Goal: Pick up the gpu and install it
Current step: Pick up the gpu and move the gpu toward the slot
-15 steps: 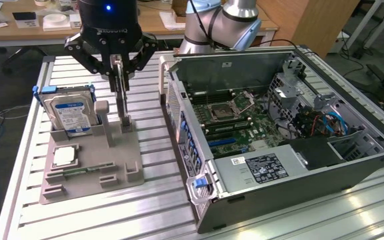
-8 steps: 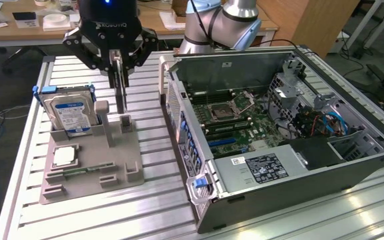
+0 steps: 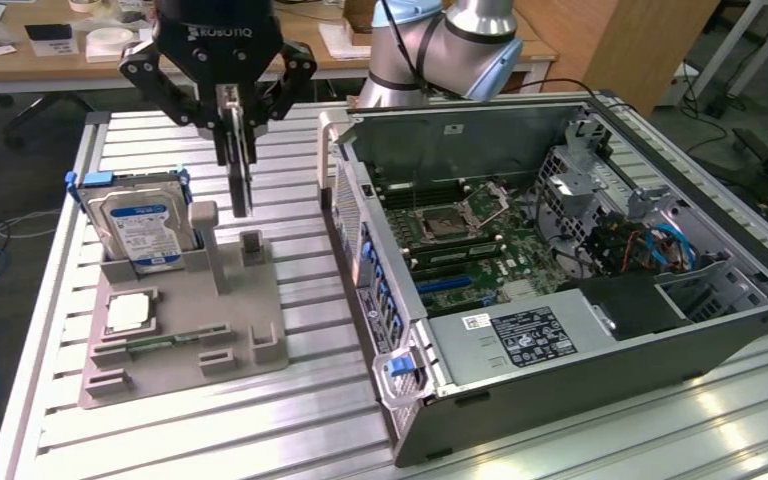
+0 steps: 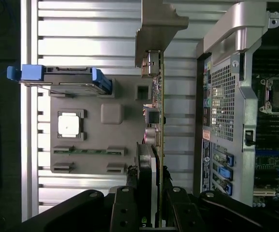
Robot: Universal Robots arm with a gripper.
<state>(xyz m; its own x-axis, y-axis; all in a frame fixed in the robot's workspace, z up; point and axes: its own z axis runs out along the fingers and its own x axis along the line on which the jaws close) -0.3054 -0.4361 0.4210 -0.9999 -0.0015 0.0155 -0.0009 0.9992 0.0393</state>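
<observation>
Exterior view: raised, mid-distance, angled down across the counter toward the gripper. Wrist view: close, sighting straight down past the gripper onto the counter. Shared: grey fixture plate beneath the gripper, computer case beside it.

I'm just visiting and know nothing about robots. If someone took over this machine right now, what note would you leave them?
Gripper: the black two-fingered gripper is shut on the gpu, a thin flat green-and-black card, hanging upright from the fingers.
Where: the card is in the air above the grey plastic holder on the slatted metal table, beside the open black computer case.
Done: card picked up, clear of the holder.
Left: it is not yet inside the case.
</observation>
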